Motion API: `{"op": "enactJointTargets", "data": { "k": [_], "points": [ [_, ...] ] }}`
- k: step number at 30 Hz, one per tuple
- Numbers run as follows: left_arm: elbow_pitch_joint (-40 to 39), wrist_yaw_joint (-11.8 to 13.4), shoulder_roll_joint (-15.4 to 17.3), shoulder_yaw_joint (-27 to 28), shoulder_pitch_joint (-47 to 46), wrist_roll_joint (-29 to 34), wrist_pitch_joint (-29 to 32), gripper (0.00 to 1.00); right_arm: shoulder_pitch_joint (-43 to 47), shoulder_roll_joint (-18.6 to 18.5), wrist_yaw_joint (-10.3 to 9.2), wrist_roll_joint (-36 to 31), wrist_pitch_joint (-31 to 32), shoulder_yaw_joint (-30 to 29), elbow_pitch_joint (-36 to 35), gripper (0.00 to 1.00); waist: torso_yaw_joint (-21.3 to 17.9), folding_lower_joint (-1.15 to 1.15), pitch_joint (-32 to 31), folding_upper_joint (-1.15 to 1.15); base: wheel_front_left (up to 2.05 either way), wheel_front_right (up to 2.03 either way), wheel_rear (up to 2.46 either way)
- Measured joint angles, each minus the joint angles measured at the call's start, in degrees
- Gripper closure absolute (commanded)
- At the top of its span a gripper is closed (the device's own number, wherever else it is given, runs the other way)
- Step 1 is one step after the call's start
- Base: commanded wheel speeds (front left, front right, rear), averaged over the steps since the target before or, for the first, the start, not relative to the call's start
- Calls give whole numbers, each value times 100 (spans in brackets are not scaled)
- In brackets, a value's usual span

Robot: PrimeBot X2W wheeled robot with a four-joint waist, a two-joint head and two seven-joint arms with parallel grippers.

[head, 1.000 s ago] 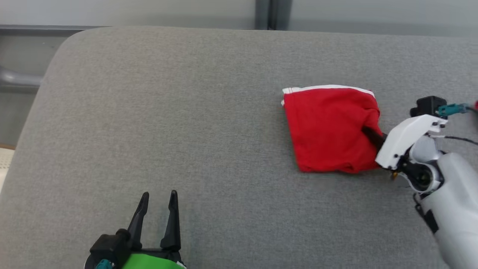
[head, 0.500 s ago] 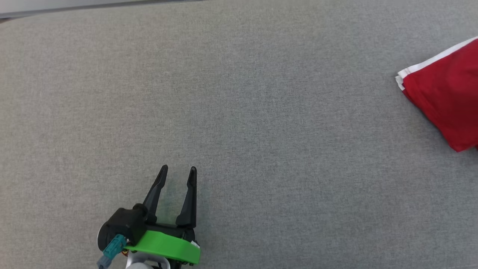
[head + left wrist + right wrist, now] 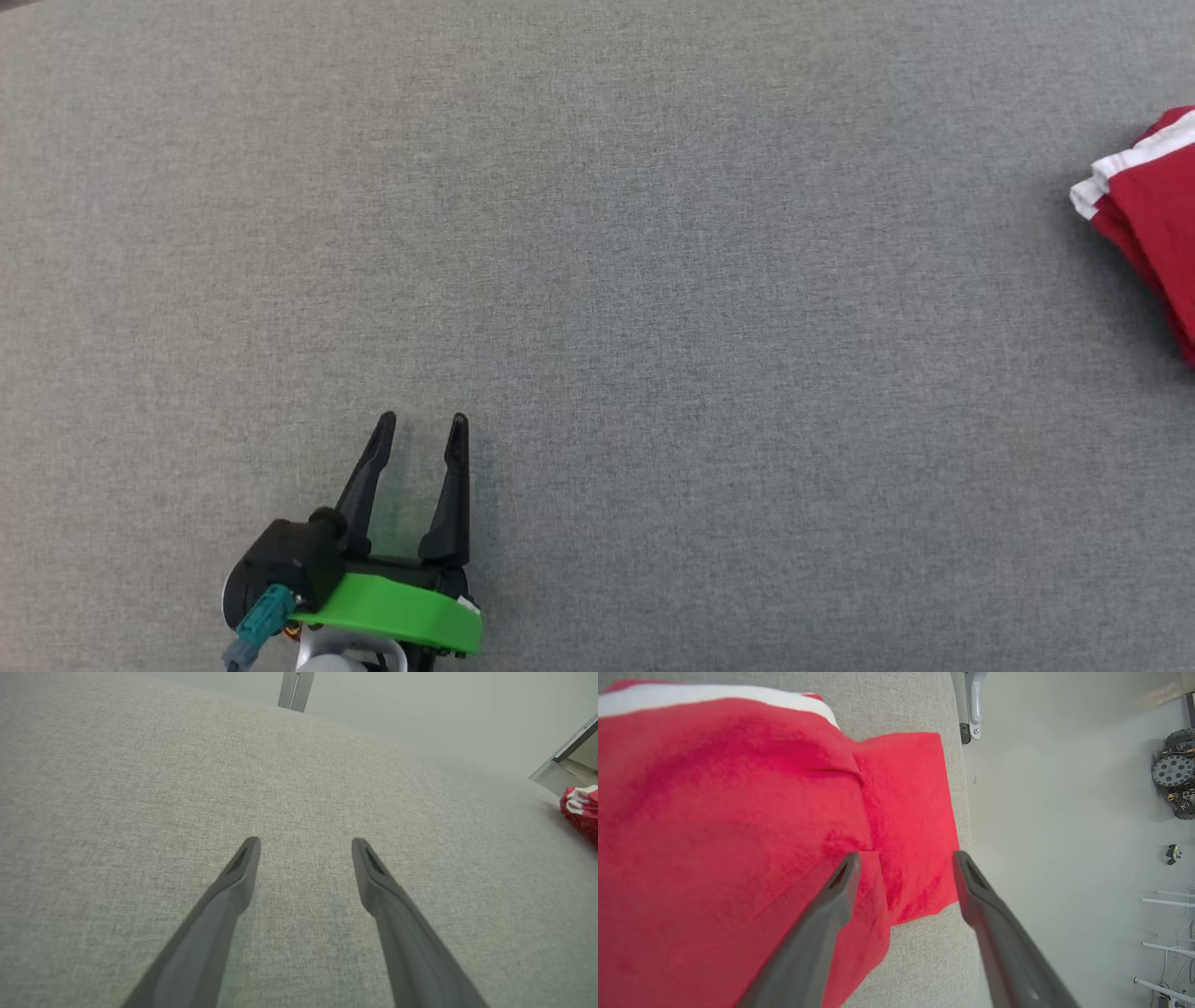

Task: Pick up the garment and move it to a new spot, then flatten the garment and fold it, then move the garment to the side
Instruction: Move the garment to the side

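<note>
The red garment (image 3: pixel 1153 215) with a white band lies folded on the grey cushion (image 3: pixel 653 233), cut off by the right edge of the head view. It also shows at the far right of the left wrist view (image 3: pixel 584 812). My right gripper (image 3: pixel 906 857) hovers open over the garment's (image 3: pixel 738 812) corner near the cushion's edge; nothing is pinched between its fingers. Far to the left, near the front, my left gripper (image 3: pixel 421 422) is open and holds nothing. In its own wrist view the left gripper (image 3: pixel 304 843) has only bare cushion in front of it.
In the right wrist view the cushion's rim (image 3: pixel 959 788) drops to a pale floor just beyond the garment. A small wheeled machine (image 3: pixel 1174 772) and a metal post (image 3: pixel 973 700) stand on that floor. Bare grey fabric spreads between the left gripper and the garment.
The head camera has swung left and down, so the garment now sits at that view's right edge. A second ago the right gripper pinched the garment's edge; its fingers now stand apart.
</note>
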Motion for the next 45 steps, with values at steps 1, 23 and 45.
{"op": "enactJointTargets", "data": {
  "k": [1, 23, 45],
  "points": [
    [-7, 1, 0, 33, -14, 0, 0, 0, 10, 57, 0, -131, -98, 12, 64, 0, -16, 0, -6, 0, 0, 0, 0],
    [-166, 309, 1, 1430, 1045, 143, -1, 0, 2481, 3009, 0, -923, -4220, -956, -1664, 0, -353, -1, -1552, 0, 0, 0, 0],
    [511, -258, -1, 1454, 1172, 221, 0, 0, 4086, 4617, 1, -1964, -5343, -1206, -1963, 0, -582, -1, -2469, 0, 0, 0, 0]
  ]
}}
